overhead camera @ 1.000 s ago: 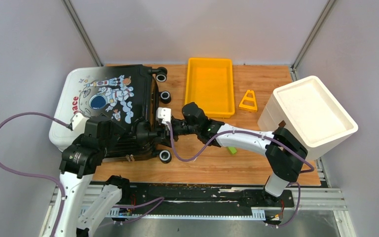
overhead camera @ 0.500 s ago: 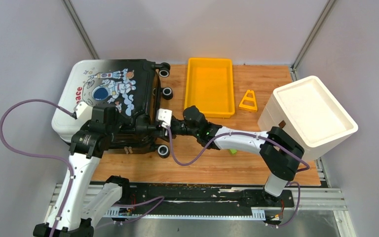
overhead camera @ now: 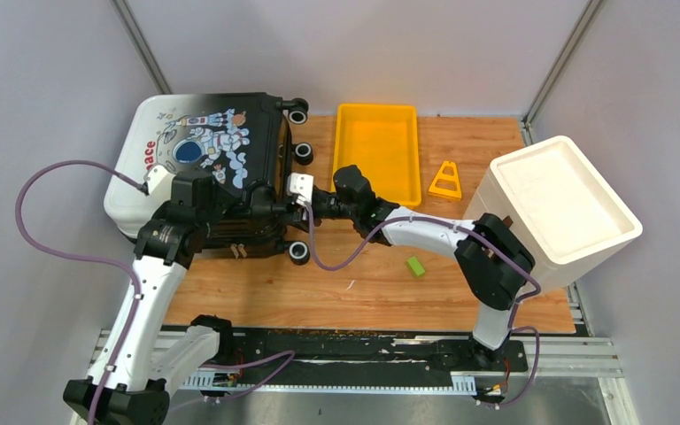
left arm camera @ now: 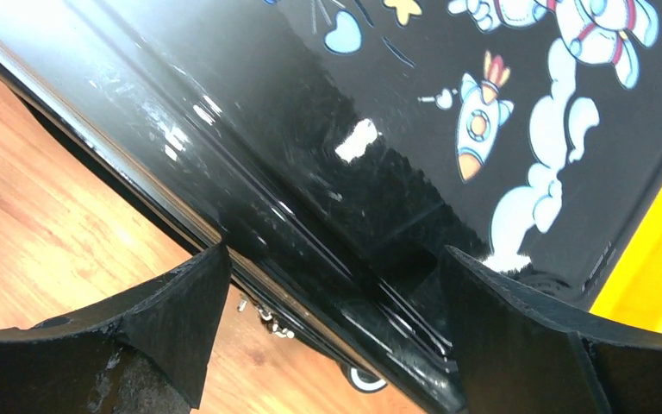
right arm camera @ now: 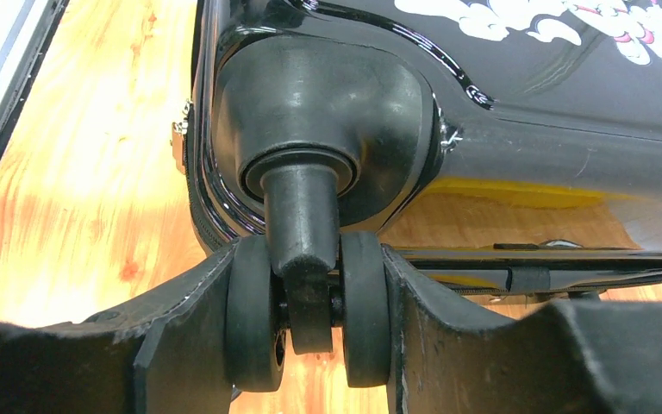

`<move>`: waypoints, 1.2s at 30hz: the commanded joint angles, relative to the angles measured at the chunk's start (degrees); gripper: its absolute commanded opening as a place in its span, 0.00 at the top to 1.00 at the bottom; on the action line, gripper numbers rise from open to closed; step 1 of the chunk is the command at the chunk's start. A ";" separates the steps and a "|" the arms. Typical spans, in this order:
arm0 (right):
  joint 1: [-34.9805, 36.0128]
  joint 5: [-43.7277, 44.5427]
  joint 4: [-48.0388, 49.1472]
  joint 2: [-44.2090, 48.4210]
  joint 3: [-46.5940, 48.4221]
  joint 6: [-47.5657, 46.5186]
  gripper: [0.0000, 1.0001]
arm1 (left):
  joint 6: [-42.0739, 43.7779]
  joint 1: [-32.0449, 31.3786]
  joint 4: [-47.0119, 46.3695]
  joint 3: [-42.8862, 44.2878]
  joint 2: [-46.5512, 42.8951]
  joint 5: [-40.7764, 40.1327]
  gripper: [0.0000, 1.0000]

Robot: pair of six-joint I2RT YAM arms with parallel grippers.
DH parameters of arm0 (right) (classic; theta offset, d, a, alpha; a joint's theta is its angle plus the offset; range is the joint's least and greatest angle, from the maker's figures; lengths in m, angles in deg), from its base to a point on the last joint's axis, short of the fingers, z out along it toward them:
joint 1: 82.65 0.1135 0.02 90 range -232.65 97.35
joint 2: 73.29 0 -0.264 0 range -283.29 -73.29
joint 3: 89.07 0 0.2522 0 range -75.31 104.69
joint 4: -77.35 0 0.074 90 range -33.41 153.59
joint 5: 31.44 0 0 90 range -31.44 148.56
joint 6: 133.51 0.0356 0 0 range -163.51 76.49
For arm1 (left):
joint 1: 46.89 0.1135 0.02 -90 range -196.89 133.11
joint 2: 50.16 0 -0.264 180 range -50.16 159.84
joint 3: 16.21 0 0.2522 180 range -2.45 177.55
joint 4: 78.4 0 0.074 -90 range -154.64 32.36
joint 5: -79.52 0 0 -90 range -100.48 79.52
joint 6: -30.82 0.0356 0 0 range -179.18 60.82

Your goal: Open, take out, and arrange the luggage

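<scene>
Right jaws pinch a twin caster wheel [right arm camera: 366, 310] of the luggage [overhead camera: 204, 150].
My left jaws stand spread wide over its black near edge.

One luggage [overhead camera: 204, 150], one tray [overhead camera: 337, 155], one foam box [overhead camera: 558, 199], one triangle [overhead camera: 444, 191], one green block [overhead camera: 417, 266].

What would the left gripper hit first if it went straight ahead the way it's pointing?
The luggage: the open left gripper points at its glossy black shell, which sits right between the jaws, so that likely comes first; exact depth is unclear.
</scene>
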 commanded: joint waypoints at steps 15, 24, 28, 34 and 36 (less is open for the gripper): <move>1.78 18.89 1.10 5.61 1.86 15.22 0.15 | 29.89 -0.22 -4.13 -0.83 -10.80 8.82 0.00; 5.36 30.47 -9.02 12.44 -6.00 55.60 0.29 | 34.30 -0.26 -3.35 -0.73 -11.91 13.56 0.00; 8.63 35.63 -3.60 10.01 -8.68 62.67 0.40 | 37.09 -0.26 -7.33 -4.19 -14.76 11.30 0.00; 16.21 44.06 10.41 2.99 -7.96 55.68 0.47 | 38.31 -0.25 -11.25 -10.06 -22.65 4.20 0.00; 17.23 42.94 12.41 -0.59 -5.79 53.37 0.46 | 39.10 -0.27 -12.67 -11.90 -25.36 3.30 0.00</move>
